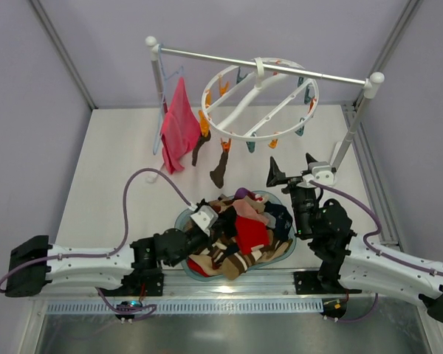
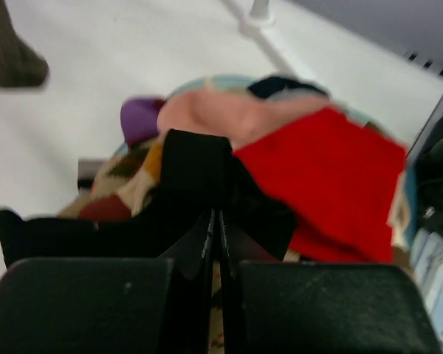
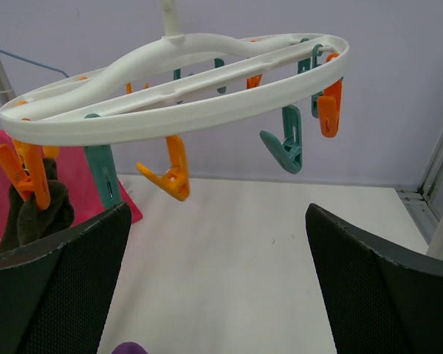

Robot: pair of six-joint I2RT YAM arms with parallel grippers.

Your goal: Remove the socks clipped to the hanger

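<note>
The white ring hanger (image 1: 258, 99) hangs from the rail, with orange and teal clips around its rim. Two dark brown socks (image 1: 218, 169) dangle from clips on its left front side; one (image 3: 29, 214) shows in the right wrist view under an orange clip (image 3: 22, 173). My right gripper (image 1: 294, 171) is wide open and empty, just below and in front of the hanger (image 3: 207, 96). My left gripper (image 2: 215, 214) is shut, low over the pile of loose socks (image 1: 240, 236). Its tips touch a black sock (image 2: 196, 166), but I cannot tell whether it is pinched.
The sock pile, with a red sock (image 2: 332, 177) on top, fills a pale blue basin (image 1: 288, 251) between the arms. A pink cloth (image 1: 179, 125) hangs at the rail's left end on a thin blue hanger. The metal rail (image 1: 266, 65) stands on white posts.
</note>
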